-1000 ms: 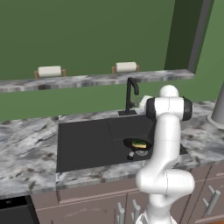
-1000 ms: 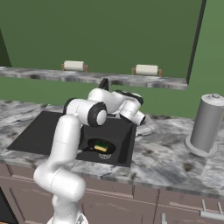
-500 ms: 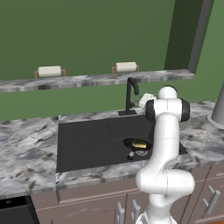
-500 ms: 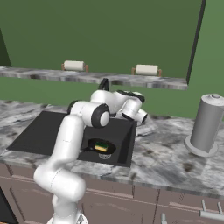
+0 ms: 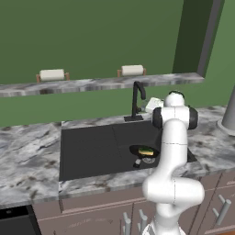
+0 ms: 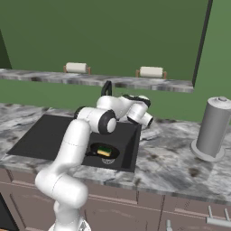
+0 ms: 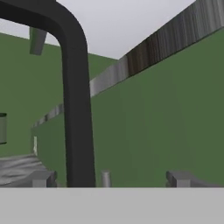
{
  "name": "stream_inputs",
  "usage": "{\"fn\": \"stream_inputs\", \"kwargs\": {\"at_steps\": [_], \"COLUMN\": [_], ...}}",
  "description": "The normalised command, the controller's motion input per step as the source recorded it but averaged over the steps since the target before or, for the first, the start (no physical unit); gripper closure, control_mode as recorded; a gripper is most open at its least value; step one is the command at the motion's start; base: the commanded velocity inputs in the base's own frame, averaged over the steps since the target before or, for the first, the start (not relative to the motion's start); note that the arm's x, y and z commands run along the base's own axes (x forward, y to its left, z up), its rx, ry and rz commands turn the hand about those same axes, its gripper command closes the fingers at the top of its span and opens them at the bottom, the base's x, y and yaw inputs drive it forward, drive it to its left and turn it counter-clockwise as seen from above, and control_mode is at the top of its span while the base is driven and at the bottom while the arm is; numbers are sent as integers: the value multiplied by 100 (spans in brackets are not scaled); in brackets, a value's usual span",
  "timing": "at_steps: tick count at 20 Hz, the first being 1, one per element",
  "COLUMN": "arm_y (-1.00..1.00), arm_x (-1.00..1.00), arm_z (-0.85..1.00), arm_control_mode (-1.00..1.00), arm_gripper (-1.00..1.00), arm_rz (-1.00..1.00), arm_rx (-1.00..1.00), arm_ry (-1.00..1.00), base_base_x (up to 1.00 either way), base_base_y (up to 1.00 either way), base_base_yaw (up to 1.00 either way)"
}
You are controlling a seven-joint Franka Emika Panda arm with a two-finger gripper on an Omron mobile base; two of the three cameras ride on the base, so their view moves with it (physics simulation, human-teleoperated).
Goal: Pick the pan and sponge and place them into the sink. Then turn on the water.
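Pan (image 5: 143, 151) sat inside the black sink (image 5: 92, 149), at its right end by the drain, with the yellow sponge (image 5: 146, 151) lying in the pan; same pair seen from the right base view, pan (image 6: 104, 150), sponge (image 6: 105, 150), sink (image 6: 40, 135). Arm reached up behind the sink toward the black faucet (image 5: 137, 98). Gripper (image 7: 109, 178) was released, fingers (image 7: 178, 178) spread wide with nothing held between them. In the hand view the faucet's curved black neck (image 7: 76, 100) stood close up, in the gap between the fingers, nearer the left one, touching neither. Grey marbled bench (image 5: 27, 156) surrounded the sink; a grey canister (image 6: 213, 128) stood on it well to the right. Two paper rolls (image 5: 52, 75) sat on the ledge behind.
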Motion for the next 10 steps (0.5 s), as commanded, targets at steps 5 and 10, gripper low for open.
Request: {"fn": "stream_inputs", "kwargs": {"at_steps": [5,10], "arm_y": [0,0], "arm_x": [35,39], "arm_z": [-14,-15], "arm_control_mode": [-100,-100], "arm_gripper": [-100,-100], "arm_rz": [0,0], "arm_rx": [0,0], "arm_ry": [-1,0], "base_base_x": [0,0], "base_base_y": [0,0], "base_base_yaw": [0,0]}}
